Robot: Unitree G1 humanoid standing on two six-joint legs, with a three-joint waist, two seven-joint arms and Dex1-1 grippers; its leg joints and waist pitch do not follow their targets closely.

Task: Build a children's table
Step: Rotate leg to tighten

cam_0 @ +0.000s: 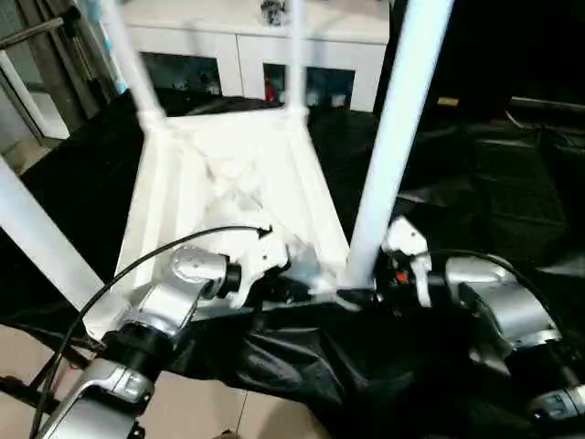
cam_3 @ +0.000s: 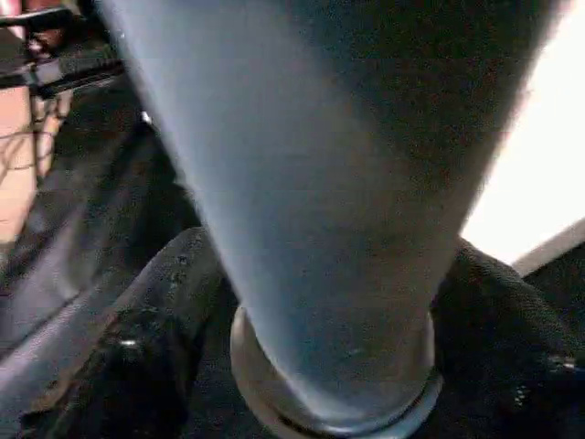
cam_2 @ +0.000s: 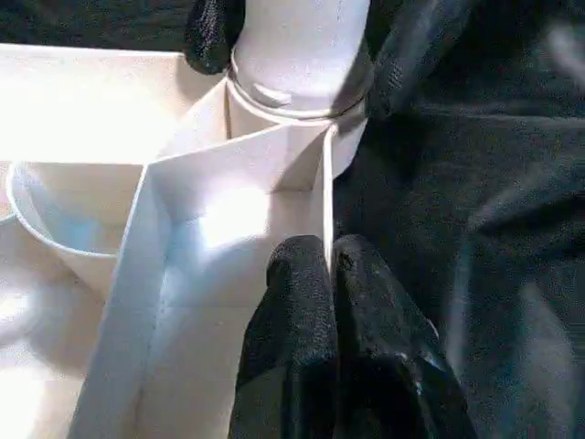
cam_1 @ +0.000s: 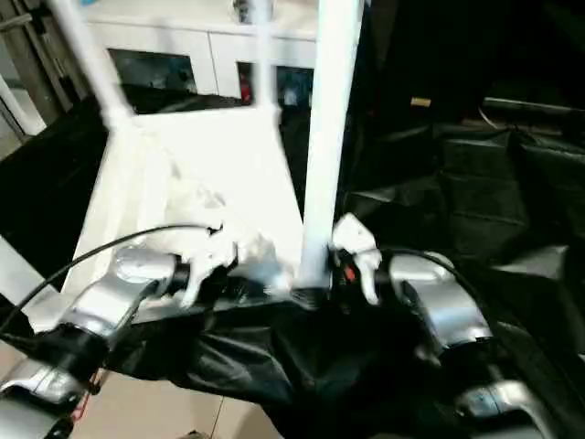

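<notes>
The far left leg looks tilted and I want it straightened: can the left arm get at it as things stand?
Probably not right away. The left gripper is shut on the tabletop's near rim wall, and the far left leg stands at the opposite end. It would have to let go first; nothing else seems to block the way.

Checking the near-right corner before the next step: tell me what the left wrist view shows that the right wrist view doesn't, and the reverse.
Left wrist view alone: the left gripper shut on a thin rib of the tabletop, with the ribbed underside and the black cloth beside it.

Right wrist view alone: the leg's tapering shaft up close.

Both: the leg seated in the corner socket, with the right gripper's black fingers on either side of it.
</notes>
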